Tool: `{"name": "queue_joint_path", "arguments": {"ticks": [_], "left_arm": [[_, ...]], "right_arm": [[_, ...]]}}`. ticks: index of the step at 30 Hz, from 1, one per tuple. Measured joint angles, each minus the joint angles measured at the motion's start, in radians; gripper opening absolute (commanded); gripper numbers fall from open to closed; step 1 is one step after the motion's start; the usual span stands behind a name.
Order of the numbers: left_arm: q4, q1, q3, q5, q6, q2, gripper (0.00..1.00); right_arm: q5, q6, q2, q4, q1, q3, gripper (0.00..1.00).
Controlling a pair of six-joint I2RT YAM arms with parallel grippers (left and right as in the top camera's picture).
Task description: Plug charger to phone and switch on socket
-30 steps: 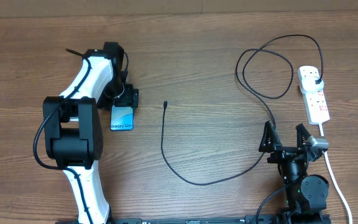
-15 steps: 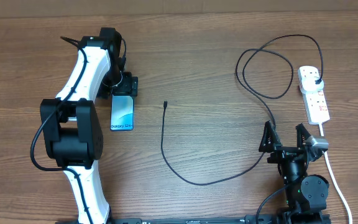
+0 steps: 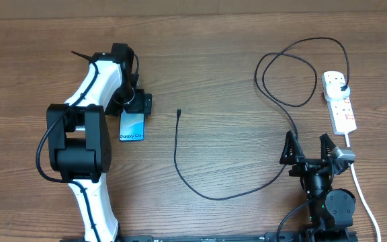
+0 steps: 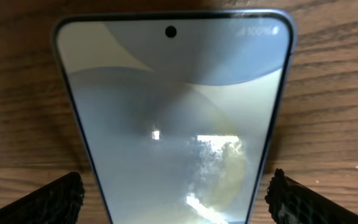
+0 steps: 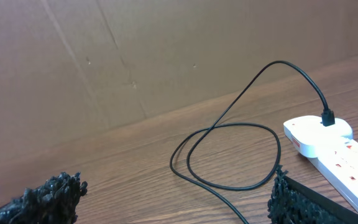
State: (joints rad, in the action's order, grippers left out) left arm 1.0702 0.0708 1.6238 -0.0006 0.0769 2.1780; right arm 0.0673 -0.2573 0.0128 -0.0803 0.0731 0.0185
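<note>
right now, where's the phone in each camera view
overhead: the phone lies left of centre, screen up, just below the left gripper in the picture.
left wrist: it fills the middle, between the two fingertips at the bottom corners.
right wrist: not in it.
shared landmark: the left gripper straddling the phone, in the overhead and left wrist views.

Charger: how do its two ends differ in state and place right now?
The connector tip lies loose on the table, right of the phone and apart from it; the plug sits in the socket. The connector tip is mid-table; the plug is near the table's right edge. The tip is black, the plug white; both belong to the charger.
</note>
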Motion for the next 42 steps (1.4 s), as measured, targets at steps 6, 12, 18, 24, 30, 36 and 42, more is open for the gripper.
{"name": "queue_joint_path", "arguments": {"ticks": [6,12,18,24,30,36,42], "left_arm": [[-0.055,0.0,-0.045,-0.01,-0.002,-0.008,0.89],[-0.084,0.0,-0.072,-0.012,-0.002,-0.024,0.87],[-0.085,0.0,-0.073,-0.013,-0.002,-0.025,0.82],[-0.084,0.0,-0.073,-0.013,0.001,-0.026,0.82],[-0.039,0.0,-0.06,-0.01,0.002,-0.022,0.81],[0.067,0.0,0.013,0.005,0.002,0.007,0.82],[0.112,0.0,0.13,0.043,0.002,0.011,0.82]], "right_arm": [[0.0,0.0,0.0,0.001,0.0,0.0,1.0],[0.0,0.0,0.0,0.0,0.0,0.0,1.0],[0.0,0.0,0.0,0.001,0.0,0.0,1.0],[0.0,0.0,0.0,0.0,0.0,0.0,1.0],[0.0,0.0,0.0,0.0,0.0,0.0,1.0],[0.0,0.0,0.0,0.0,0.0,0.0,1.0],[0.0,0.0,0.0,0.0,0.0,0.0,1.0]]}}
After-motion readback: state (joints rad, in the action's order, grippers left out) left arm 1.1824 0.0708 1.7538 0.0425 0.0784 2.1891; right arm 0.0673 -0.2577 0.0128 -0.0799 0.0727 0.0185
